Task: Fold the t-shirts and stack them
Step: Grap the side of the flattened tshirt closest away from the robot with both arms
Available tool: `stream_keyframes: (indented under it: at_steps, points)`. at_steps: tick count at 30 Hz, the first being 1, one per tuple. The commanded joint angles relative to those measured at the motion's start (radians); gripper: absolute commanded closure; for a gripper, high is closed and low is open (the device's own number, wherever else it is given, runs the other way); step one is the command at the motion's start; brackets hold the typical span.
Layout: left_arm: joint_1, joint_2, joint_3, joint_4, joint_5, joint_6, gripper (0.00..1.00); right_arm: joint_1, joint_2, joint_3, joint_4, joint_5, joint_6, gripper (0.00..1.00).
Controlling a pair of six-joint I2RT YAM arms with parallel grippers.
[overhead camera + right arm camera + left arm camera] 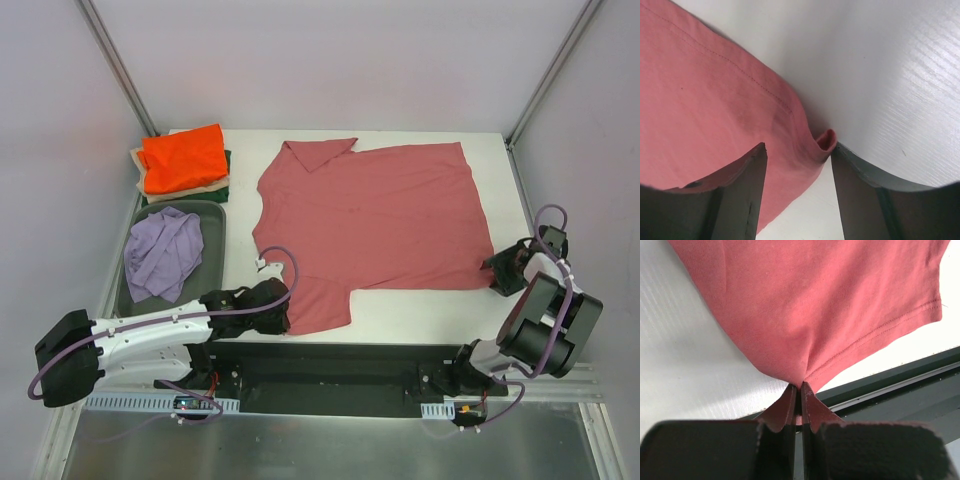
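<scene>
Left fingers [787, 407] low, pinching rose-red t-shirt [380, 215] sleeve, right fingers [747, 190] spread astride hem corner

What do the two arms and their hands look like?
The left arm has a white link between black joints; the right arm is black with white parts. A purple cable loops along each. The left hand and the right hand have dark, flat fingers.

Two-arm rig: black and white housings, purple cabling.
The left arm [150, 328] is built of a white link set between black joint housings, while the right arm [548, 335] is seen mostly black. A lavender-purple cable [285, 262] is looped along each. The fingers [742, 200] are shaped as dark, flat-faced wedges. Thin red wires [213, 384] are seen at the bases.
</scene>
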Motion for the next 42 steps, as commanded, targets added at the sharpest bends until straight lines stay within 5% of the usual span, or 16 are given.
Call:
stream_keyframes:
  at_steps: [1, 6, 14, 31, 36, 42]
  points:
    - [-0.005, -0.011, -0.007, 0.012, -0.031, -0.026, 1.00, 0.020, 0.050, 0.002, -0.006, 0.056, -0.014, 0.44]
    - [-0.005, -0.028, -0.010, 0.012, -0.043, -0.028, 1.00, 0.041, 0.081, 0.039, -0.035, 0.068, -0.035, 0.53]
    - [-0.005, -0.067, -0.031, 0.012, -0.049, -0.069, 1.00, 0.055, 0.024, -0.005, -0.017, 0.093, -0.064, 1.00]
    - [-0.007, -0.376, -0.094, -0.057, 0.084, -0.063, 1.00, 0.041, -0.258, -0.082, -0.186, 0.082, -0.096, 1.00]
    - [0.020, -0.309, -0.031, 0.088, -0.029, -0.006, 1.00, 0.059, -0.252, -0.068, -0.163, 0.010, -0.113, 1.00]
    - [0.231, -0.089, 0.062, 0.311, 0.168, 0.093, 1.00, 0.086, -0.190, -0.001, -0.184, -0.007, -0.116, 1.00]
